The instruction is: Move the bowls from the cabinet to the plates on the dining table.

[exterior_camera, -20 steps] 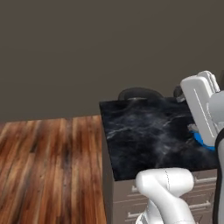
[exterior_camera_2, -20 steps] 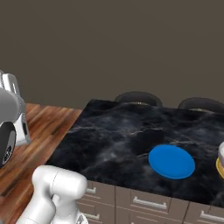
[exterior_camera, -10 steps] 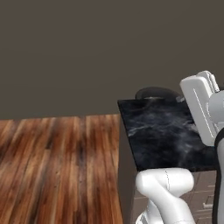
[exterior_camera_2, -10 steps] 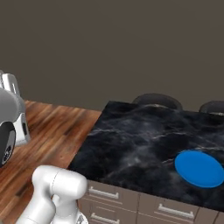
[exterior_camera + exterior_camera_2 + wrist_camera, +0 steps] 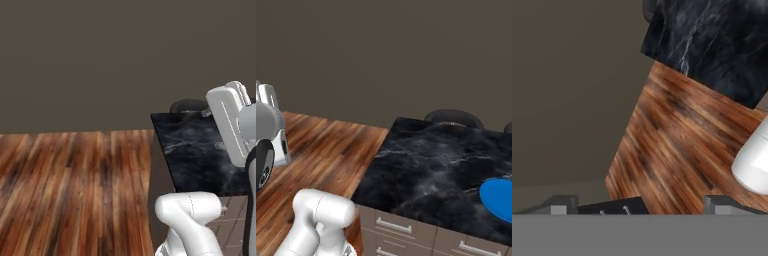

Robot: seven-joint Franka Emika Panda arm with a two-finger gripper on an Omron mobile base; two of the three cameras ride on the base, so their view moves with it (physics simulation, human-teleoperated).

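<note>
The dining table (image 5: pixel 426 170), with its black white-veined marble top, lies ahead and to the right; it also appears as the dining table (image 5: pixel 197 155) and, rolled, as the dining table (image 5: pixel 722 45). The bright blue plate (image 5: pixel 499 198) rests on it at the right edge of the right base view, partly cut off. My gripper (image 5: pixel 639 206) hangs over the wooden floor, open, with nothing between its fingertips (image 5: pixel 559 204). Both bowls, the cabinet and the yellow-orange plate are out of view.
Brown plank floor (image 5: pixel 70 190) spreads to the table's left, up to a plain dark wall (image 5: pixel 100 60). Dark rounded chair backs (image 5: pixel 453 118) stand behind the table's far edge. Drawer fronts with silver handles (image 5: pixel 393 226) face me.
The whole picture has shifted: the camera has moved left, so the table slides right in both base views. The yellow-orange plate has left the view and the blue plate is at the edge.
</note>
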